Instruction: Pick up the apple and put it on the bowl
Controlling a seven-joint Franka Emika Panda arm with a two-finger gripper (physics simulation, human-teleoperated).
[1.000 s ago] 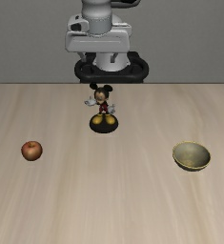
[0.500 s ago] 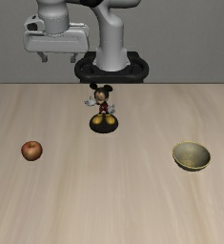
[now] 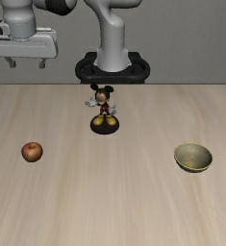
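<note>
The gripper (image 3: 24, 63) hangs high at the exterior view's upper left, above and behind the table (image 3: 113, 211). Its fingers are spread wide and hold nothing. The apple (image 3: 32, 152) rests on the table at the left, below the gripper and well apart from it. A Mickey Mouse figurine (image 3: 104, 109) stands upright at centre. The bowl (image 3: 193, 158) sits at the right, empty.

Wooden table (image 3: 113, 211) holds three things, well apart: apple (image 3: 32, 151) roughly below my gripper (image 3: 24, 62), Mickey figurine (image 3: 104, 113) to the exterior view's right of it, bowl (image 3: 192, 157) farthest.
</note>
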